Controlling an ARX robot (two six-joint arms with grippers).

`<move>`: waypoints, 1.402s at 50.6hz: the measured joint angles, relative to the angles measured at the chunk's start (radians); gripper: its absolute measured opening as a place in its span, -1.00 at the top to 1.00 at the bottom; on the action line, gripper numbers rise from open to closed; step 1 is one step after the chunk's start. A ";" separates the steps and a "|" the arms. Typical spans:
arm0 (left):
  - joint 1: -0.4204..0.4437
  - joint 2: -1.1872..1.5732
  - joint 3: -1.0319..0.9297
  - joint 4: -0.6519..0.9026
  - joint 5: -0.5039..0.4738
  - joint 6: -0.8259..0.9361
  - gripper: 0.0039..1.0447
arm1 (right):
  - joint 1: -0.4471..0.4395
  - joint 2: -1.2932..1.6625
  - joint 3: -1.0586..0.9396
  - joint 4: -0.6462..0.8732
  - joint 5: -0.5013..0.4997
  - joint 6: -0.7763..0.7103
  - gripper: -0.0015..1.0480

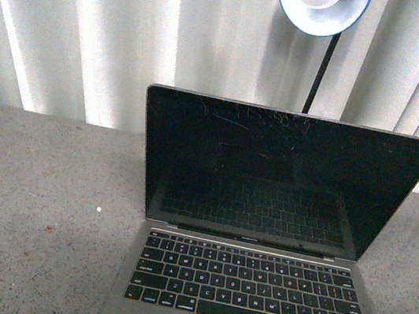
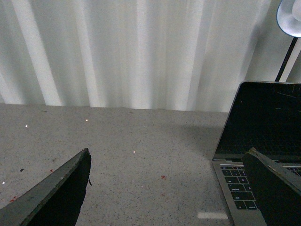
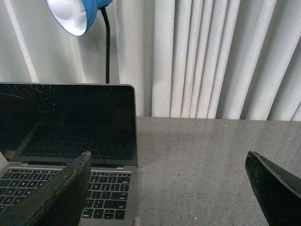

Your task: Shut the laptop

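Observation:
The laptop [image 1: 264, 213] stands open on the grey speckled table, slim silver body, black keys, scratched dark screen upright and facing me. Neither arm shows in the front view. My left gripper [image 2: 171, 188] is open and empty, low over the table to the laptop's left; one finger [image 2: 275, 188] overlaps the laptop's [image 2: 258, 127] keyboard corner in the picture. My right gripper [image 3: 169, 188] is open and empty to the laptop's right; one finger [image 3: 56, 195] overlaps the laptop's [image 3: 70, 127] keyboard edge in the picture.
A blue desk lamp [image 1: 321, 3] on a black neck stands behind the laptop, lit white inside; it also shows in the right wrist view [image 3: 75, 14]. White pleated curtains [image 1: 79, 25] close off the back of the table [image 1: 35, 201].

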 joint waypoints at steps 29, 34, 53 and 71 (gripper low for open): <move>-0.036 0.249 0.148 -0.379 -0.131 -0.244 -0.87 | -0.051 0.274 0.095 -0.147 0.072 0.183 -0.86; -0.038 0.293 0.156 -0.327 -0.109 -0.316 -0.87 | -0.166 0.433 0.109 0.042 -0.027 0.183 -0.86; 0.004 1.032 0.253 0.547 0.047 0.027 -0.87 | -0.334 1.137 0.423 0.650 -0.158 -0.077 -0.86; -0.005 1.484 0.838 0.427 0.132 0.520 -0.87 | -0.286 1.537 0.925 0.578 -0.356 -0.571 -0.86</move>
